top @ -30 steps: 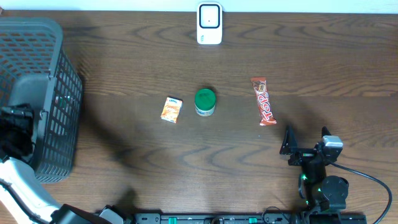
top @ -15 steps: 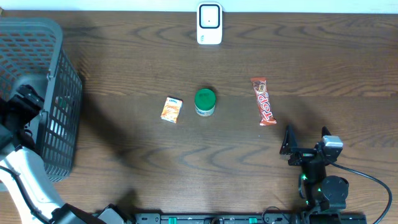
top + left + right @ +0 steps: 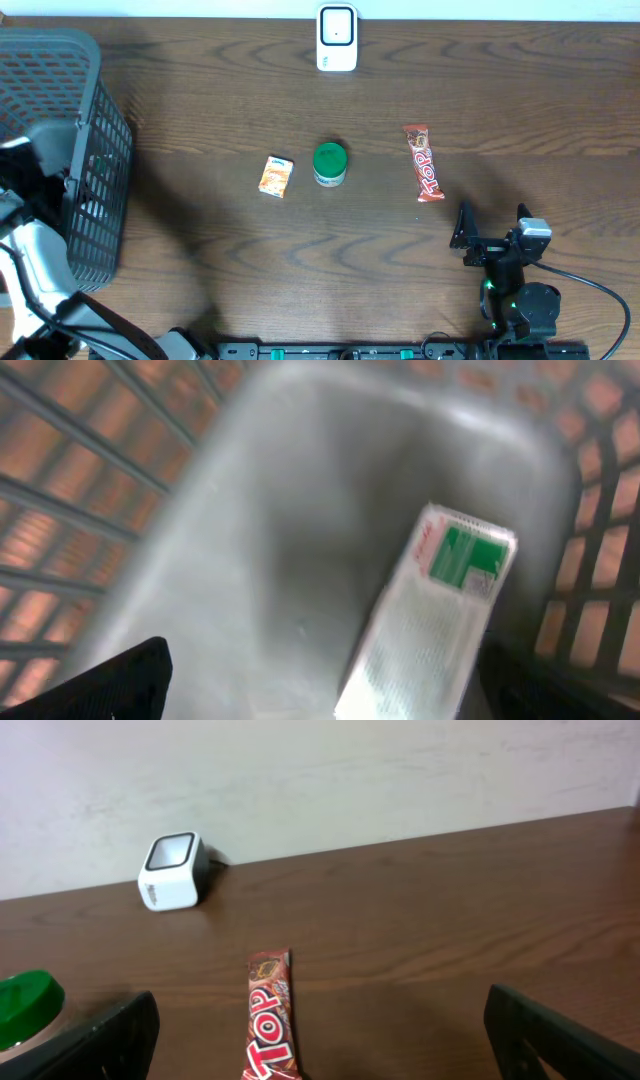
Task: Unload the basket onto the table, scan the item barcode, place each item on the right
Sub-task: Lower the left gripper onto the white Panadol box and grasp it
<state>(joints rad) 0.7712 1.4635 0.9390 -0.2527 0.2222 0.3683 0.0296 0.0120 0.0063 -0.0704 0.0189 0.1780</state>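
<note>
A white box with a green label (image 3: pixel 440 615) lies loose on the grey floor of the basket (image 3: pixel 250 490). My left gripper (image 3: pixel 325 665) hangs over it, open, with a dark finger (image 3: pixel 120 680) at the lower left and the other at the lower right; neither touches the box. The white barcode scanner (image 3: pixel 337 38) stands at the table's far edge, also in the right wrist view (image 3: pixel 172 870). My right gripper (image 3: pixel 492 214) rests open near the front right, with nothing between its fingers.
The grey mesh basket (image 3: pixel 70 50) fills the left end of the table, and my left arm (image 3: pixel 35 250) reaches into it. In mid-table lie an orange packet (image 3: pixel 275 176), a green-lidded tub (image 3: pixel 329 163) and a red Top chocolate bar (image 3: pixel 424 162) (image 3: pixel 272 1020).
My left arm has shifted inside the basket, and its jaws have spread to full width. The right arm and the things on the table have not moved.
</note>
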